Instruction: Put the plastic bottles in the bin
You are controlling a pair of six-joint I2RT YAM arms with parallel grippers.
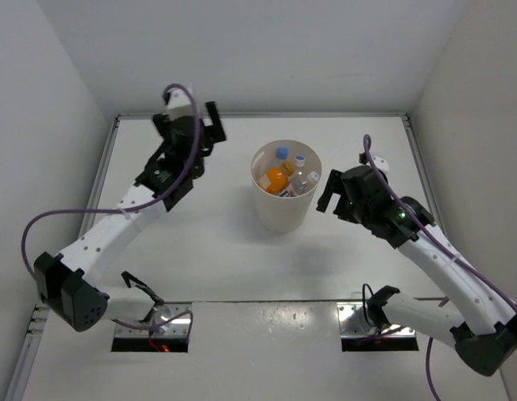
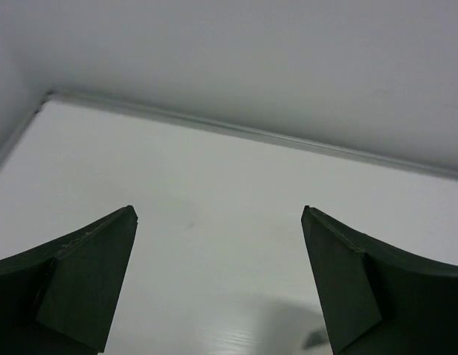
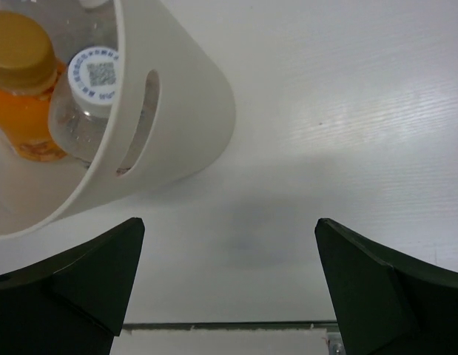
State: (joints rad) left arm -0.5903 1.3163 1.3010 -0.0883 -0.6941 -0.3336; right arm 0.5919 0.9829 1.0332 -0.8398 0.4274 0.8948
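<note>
Small plastic bottles (image 1: 285, 178), one orange, stood upright inside the round cream-white plastic bin (image 1: 279, 215). The right gripper (image 3: 229, 222), fingers apart and empty, hung just beside the bin. The left gripper (image 2: 219, 213), also spread and empty, was farther away.

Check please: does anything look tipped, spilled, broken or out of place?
Nothing stands out. The bin stands upright on the table, with the bottles inside it and no spill around it. The left gripper and the right gripper are open and empty.

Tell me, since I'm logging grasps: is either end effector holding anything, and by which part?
Nothing is held. The left end effector and right end effector are open and empty.
</note>
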